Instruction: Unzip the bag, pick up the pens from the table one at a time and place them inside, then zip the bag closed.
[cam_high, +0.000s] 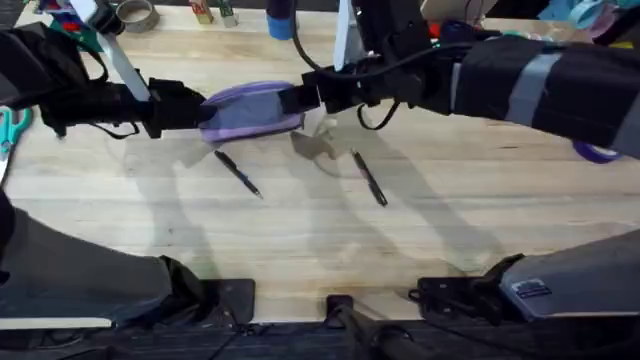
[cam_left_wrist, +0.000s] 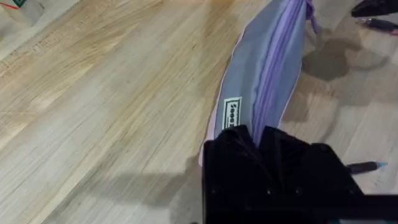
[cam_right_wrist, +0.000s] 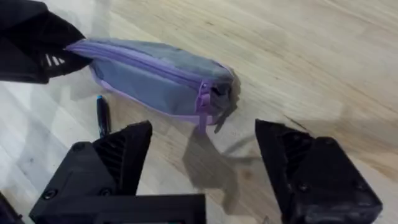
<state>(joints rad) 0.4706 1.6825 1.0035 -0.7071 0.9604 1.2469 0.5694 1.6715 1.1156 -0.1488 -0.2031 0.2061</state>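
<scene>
While the left gripper (cam_left_wrist: 258, 134) clamps one end, the lavender bag (cam_high: 250, 112) lies zipped; right gripper (cam_right_wrist: 202, 165) gapes wide.

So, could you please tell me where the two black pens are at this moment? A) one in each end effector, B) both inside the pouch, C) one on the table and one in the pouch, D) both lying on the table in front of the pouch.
D: both pens lie on the wooden table, near the zipped lavender pouch.

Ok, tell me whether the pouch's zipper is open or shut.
Shut. The lavender pouch shows an unbroken zipper line with the pull at one end; the left gripper clamps the other. Both pens lie on the table.
</scene>
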